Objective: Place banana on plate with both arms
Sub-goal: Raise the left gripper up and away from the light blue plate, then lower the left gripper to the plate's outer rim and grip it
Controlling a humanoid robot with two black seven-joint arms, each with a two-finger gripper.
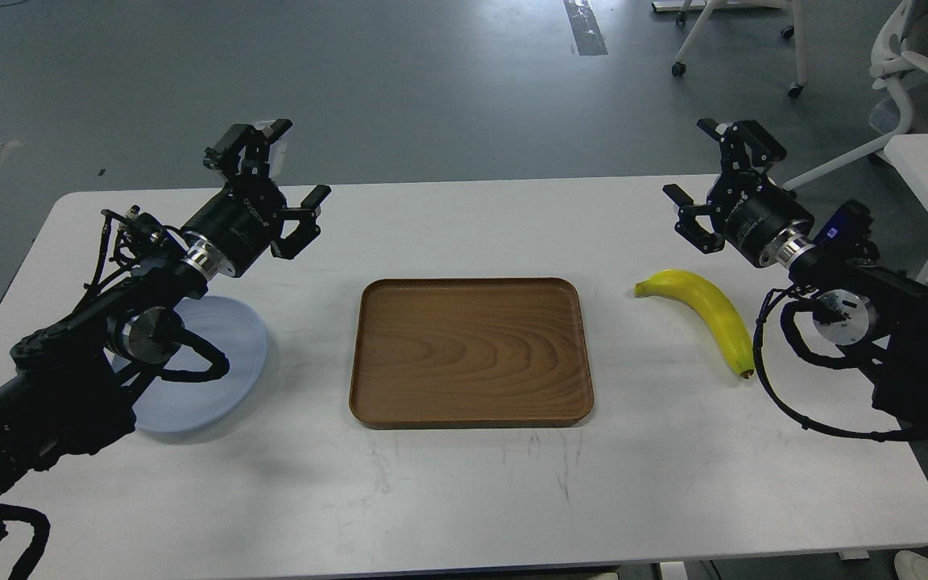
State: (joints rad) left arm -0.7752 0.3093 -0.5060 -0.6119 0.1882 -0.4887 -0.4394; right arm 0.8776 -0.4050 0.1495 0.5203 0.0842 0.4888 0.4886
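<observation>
- the left gripper (283,165) was raised above the far left part of the table (464,499), its two fingers spread wide apart and grasping nothing.
- the right gripper (702,165) was raised above the far right part of the table, its fingers likewise spread and empty.
- the left arm (93,338) entered from the lower left corner; its forearm and loose cables crossed over the far-left portion of the plate (230,354) and hid that part from view.
- the right arm (875,322) entered from the right edge; a cable loop hung just beside the dark-tipped end of the banana (706,310).
- the banana lay flat on the table, right of the wooden tray (470,350) and apart from it, below and slightly left of the right gripper, untouched by either gripper. its dark tip pointed toward the near right; its other end pointed toward the tray.
- the plate, pale blue, rested on the table left of the tray, with a clear gap between them. nothing lay on its visible surface.
- the tray, brown and rectangular with rounded corners, sat at the centre of the table and held nothing.
- beyond the table, a grey floor (399,80) and the legs of white wheeled chairs (738,40) were visible at the upper right.
</observation>
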